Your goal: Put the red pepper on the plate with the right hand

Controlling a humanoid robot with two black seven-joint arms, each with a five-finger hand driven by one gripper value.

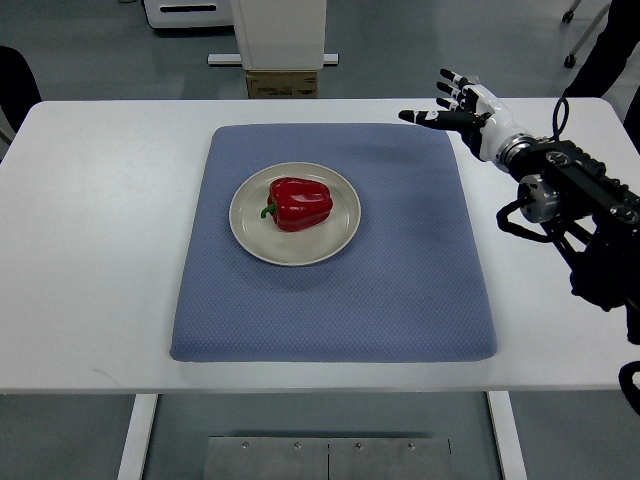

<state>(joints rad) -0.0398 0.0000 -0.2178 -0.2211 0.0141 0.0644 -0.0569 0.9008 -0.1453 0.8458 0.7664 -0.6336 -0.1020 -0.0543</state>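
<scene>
The red pepper (297,203) lies on the plate (336,239), well away from the right hand (462,106). Its fingers (424,118) are spread out and hold nothing. The job looks done.

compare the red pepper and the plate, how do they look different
The red pepper is glossy red with a green stem; the plate is matte cream. The pepper is lumpy and rounded, the plate flat and circular. The pepper is smaller and lies on its side on the plate. Both sit on the blue mat, away from the open right hand.
</scene>
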